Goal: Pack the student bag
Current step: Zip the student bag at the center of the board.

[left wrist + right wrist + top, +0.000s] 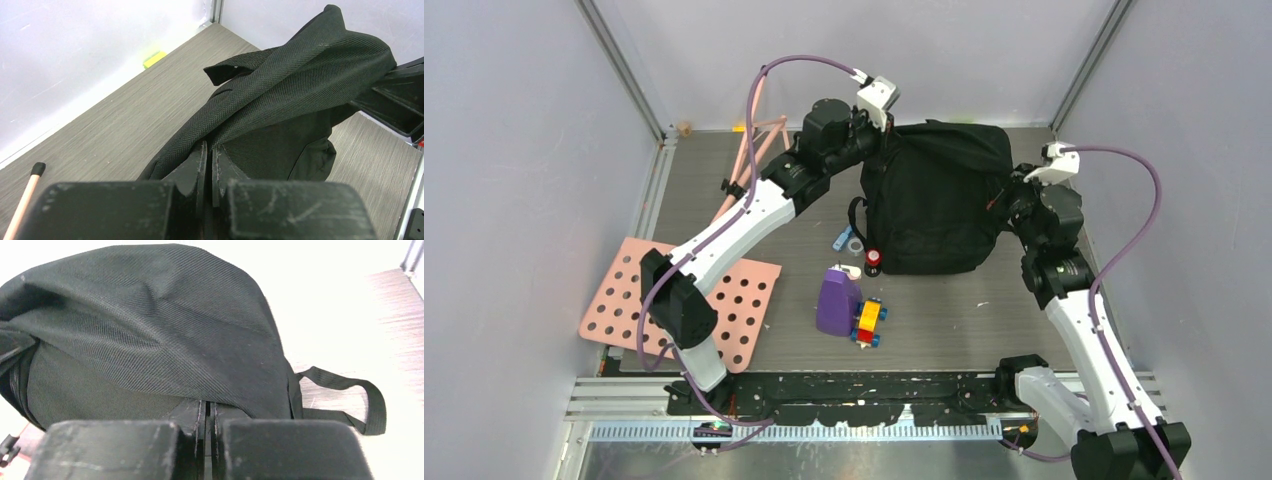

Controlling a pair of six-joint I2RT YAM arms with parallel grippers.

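Note:
The student bag (939,200) is a large black fabric backpack at the back middle of the table. My left gripper (876,135) is at its upper left corner, shut on a fold of the bag's fabric (280,75) and holding that edge up. My right gripper (1014,190) is at the bag's right side, shut on the bag's fabric (150,330). A black strap loop (350,390) hangs beside it. In front of the bag lie a purple bottle-like container (837,301), a red, yellow and blue toy block piece (870,322) and a small red-capped item (874,258).
A pink perforated board (724,300) lies at the left under the left arm. Pink rods (759,140) lean at the back left. A small blue-and-clear item (846,240) lies by the bag's left edge. Walls enclose three sides.

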